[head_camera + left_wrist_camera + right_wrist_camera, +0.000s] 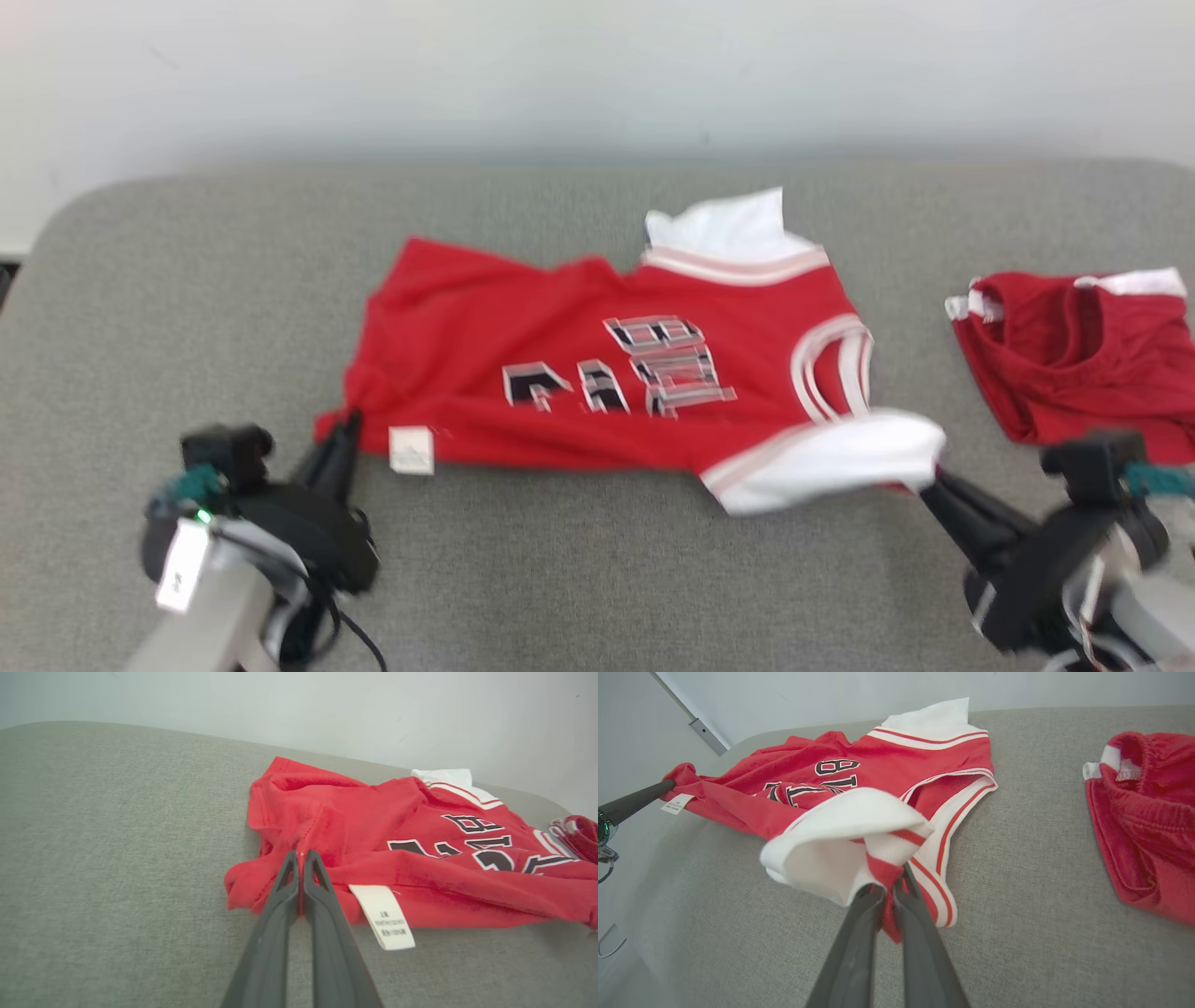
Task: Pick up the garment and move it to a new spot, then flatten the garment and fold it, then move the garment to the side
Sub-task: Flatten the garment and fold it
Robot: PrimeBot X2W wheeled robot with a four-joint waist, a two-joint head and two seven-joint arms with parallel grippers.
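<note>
Left end effector (301, 855) clamped on jersey (560, 327) hem | right end effector (889, 889) clamped on its white-trimmed edge | tag (383, 917) print illegible

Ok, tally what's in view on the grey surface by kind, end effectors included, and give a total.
red jersey: 1
second red garment: 1
end effectors: 2, left end effector and right end effector, both shut on the red jersey
Total: 4
</note>
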